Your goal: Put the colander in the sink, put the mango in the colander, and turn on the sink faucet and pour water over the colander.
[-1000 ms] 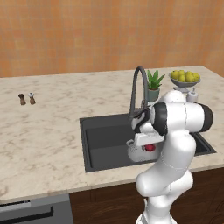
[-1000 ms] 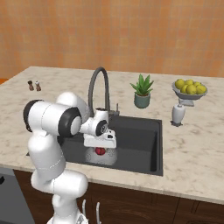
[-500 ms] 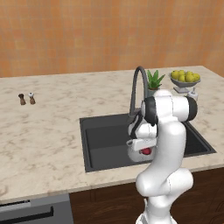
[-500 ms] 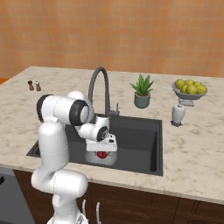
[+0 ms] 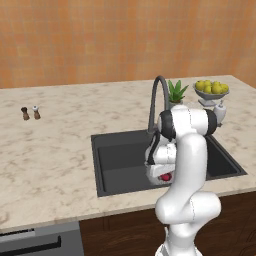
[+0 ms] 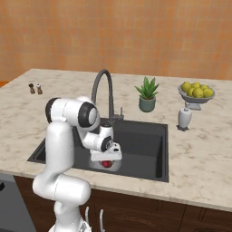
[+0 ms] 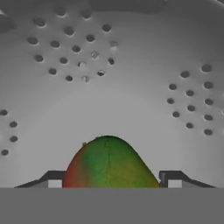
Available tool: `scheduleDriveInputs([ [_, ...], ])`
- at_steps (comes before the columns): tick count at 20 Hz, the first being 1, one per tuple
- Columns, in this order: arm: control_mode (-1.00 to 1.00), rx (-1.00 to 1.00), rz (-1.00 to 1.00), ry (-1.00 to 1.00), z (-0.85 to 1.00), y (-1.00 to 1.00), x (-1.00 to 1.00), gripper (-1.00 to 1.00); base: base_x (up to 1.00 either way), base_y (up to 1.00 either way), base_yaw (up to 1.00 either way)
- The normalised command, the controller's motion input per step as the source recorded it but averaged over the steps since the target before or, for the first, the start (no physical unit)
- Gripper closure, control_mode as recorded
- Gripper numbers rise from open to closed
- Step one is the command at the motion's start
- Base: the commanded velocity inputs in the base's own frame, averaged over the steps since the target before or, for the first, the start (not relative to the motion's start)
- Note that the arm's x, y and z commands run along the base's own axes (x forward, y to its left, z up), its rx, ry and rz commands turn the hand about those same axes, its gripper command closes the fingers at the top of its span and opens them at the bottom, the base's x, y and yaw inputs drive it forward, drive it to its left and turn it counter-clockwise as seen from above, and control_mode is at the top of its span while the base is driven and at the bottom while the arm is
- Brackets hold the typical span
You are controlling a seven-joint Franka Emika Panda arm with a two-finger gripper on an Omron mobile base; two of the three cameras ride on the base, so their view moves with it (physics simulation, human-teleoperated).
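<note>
The marble bench (image 5: 55,150) fills the base views, with the dark sink (image 6: 140,149) at centre and the sink faucet (image 6: 103,93) arching over its back rim; the white arm reaches down into the basin and hides most of what lies there, leaving a red speck of the mango (image 6: 106,163) below the hand. The hand view shows more: the colander (image 7: 131,78), its perforated wall across the frame, and the mango at bottom centre between the tips of the pincer (image 7: 112,181), which stands wide with a tip on either side of the fruit; contact cannot be told. A potted plant (image 6: 147,94), a fruit bowl (image 6: 196,92) and two shakers (image 5: 30,112) stand apart behind.

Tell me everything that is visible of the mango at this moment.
The mango is small and rounded, red at its lower left and mostly green elsewhere in the hand view. It sits between the two dark fingers, over the grey perforated inside of the colander. From the base views it shows as a red spot low in the sink.
</note>
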Motion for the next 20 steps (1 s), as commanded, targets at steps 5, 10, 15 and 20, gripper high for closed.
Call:
scheduleDriveInputs([
  [5, -1.0, 0.0, 0.06, 0.0, -0.22, 0.01, 0.04, 1.0, 0.0, 0.0, 0.0],
  [10, -1.0, 0.0, 0.03, 0.0, -0.05, 0.04, 0.02, 1.0, 0.0, 0.0, 0.0],
  [15, -1.0, 0.0, 0.0, 0.0, 0.0, 0.01, 0.0, -1.0, 0.0, 0.0, 0.0],
  [20, -1.0, 0.0, 0.0, 0.0, 0.1, 0.0, -0.07, -1.0, 0.0, 0.0, 0.0],
])
